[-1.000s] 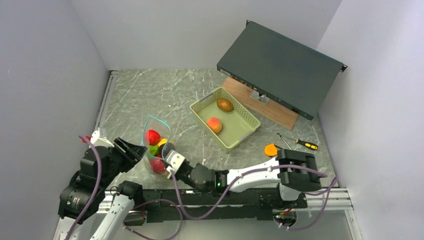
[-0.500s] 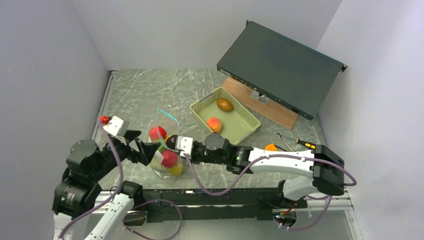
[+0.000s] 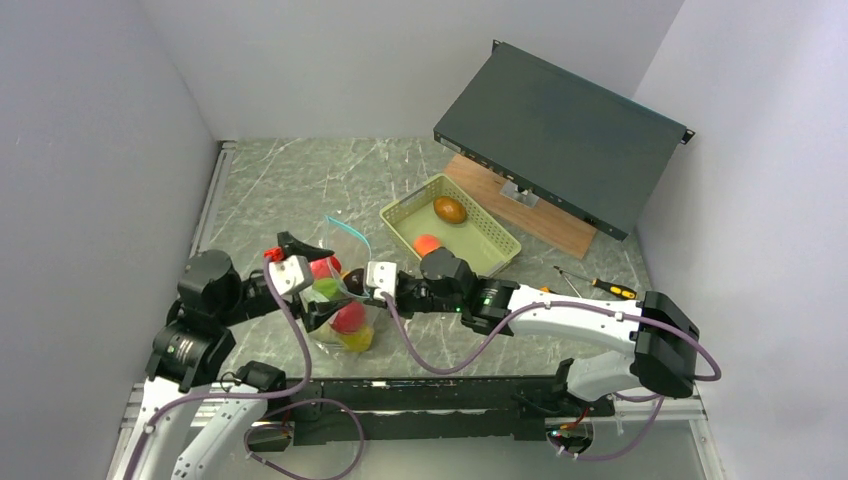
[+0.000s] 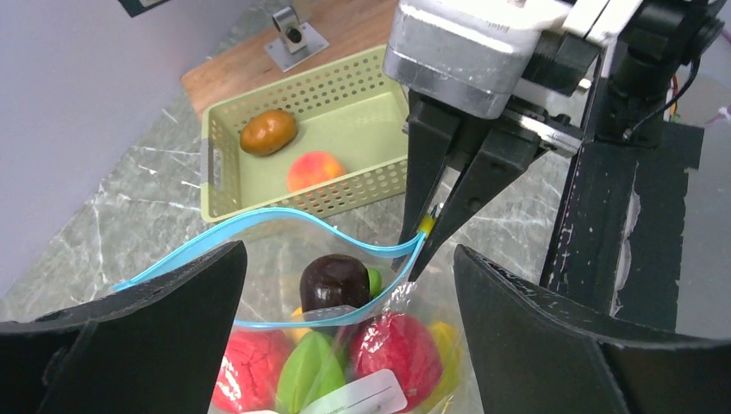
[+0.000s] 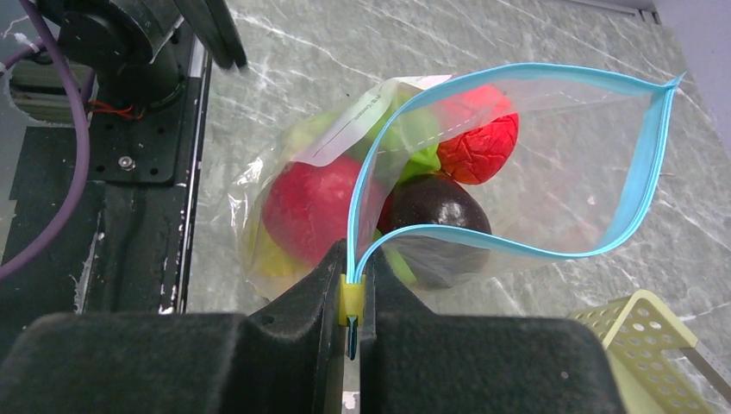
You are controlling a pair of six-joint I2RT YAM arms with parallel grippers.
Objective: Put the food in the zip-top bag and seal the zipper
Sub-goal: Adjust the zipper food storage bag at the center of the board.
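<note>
From above, your right arm (image 3: 560, 320) hides part of the zip-top bag (image 3: 352, 325). Your left jaws have sprung wide beside it; your right jaws pinch its zipper (image 5: 651, 155).

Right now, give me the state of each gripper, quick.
Left gripper: open, empty, straddling the bag.
Right gripper: closed, pinching the end of the bag's zipper.

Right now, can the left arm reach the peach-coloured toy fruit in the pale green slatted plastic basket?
Probably not directly. The clear zip-top plastic bag stands between the open left gripper and the peach-coloured toy fruit, and the right gripper, shut on the bag's yellow slider, is close beside that line.
</note>
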